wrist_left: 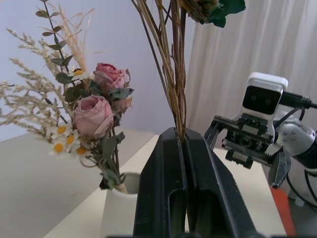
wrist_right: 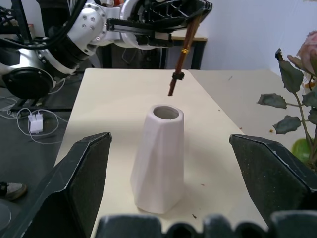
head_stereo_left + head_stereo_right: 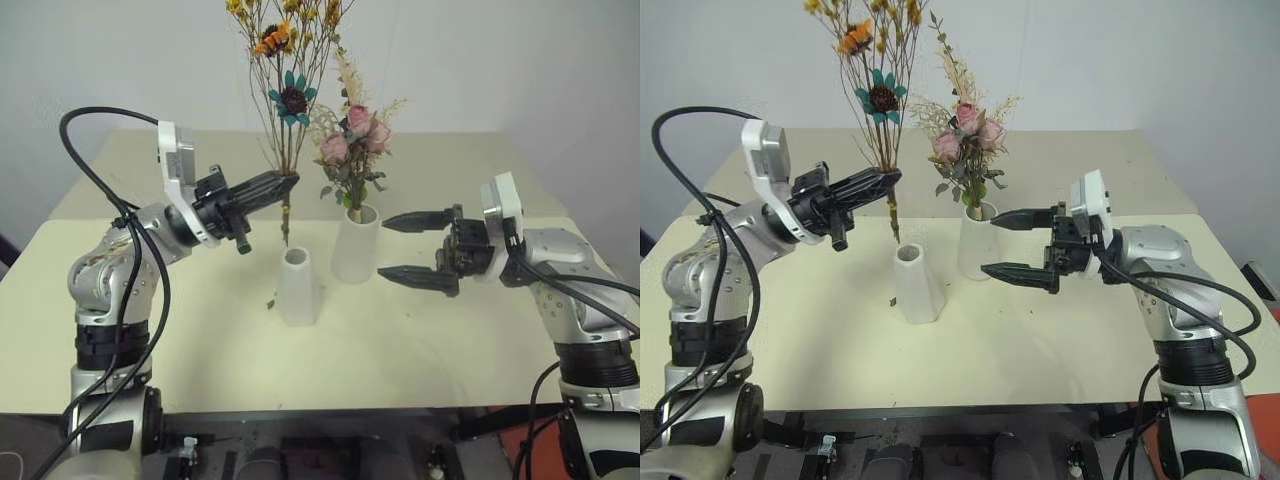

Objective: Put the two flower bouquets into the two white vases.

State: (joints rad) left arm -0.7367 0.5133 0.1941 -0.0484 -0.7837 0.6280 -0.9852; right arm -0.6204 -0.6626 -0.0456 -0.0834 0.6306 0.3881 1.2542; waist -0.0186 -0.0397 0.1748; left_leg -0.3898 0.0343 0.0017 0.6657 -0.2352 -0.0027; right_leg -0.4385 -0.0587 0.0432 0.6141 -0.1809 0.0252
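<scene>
Right wrist view looks down at the short vase [image 2: 161,158], faceted and white, with flat angled sides, with a small round mouth and nothing in it. It stands near the middle of the cream table [image 3: 420,340]. The tall vase [image 3: 355,245] stands just behind it to the right and holds the pink roses [image 3: 352,140] with dry grasses. The left gripper [image 3: 290,182] is clamped on the thin brown stems of the yellow flowers [image 3: 285,60], whose tips hang above the short vase. The right gripper [image 3: 400,247] is spread wide, holding nothing, just right of the tall vase. Left wrist view shows tiny daisies among the roses.
</scene>
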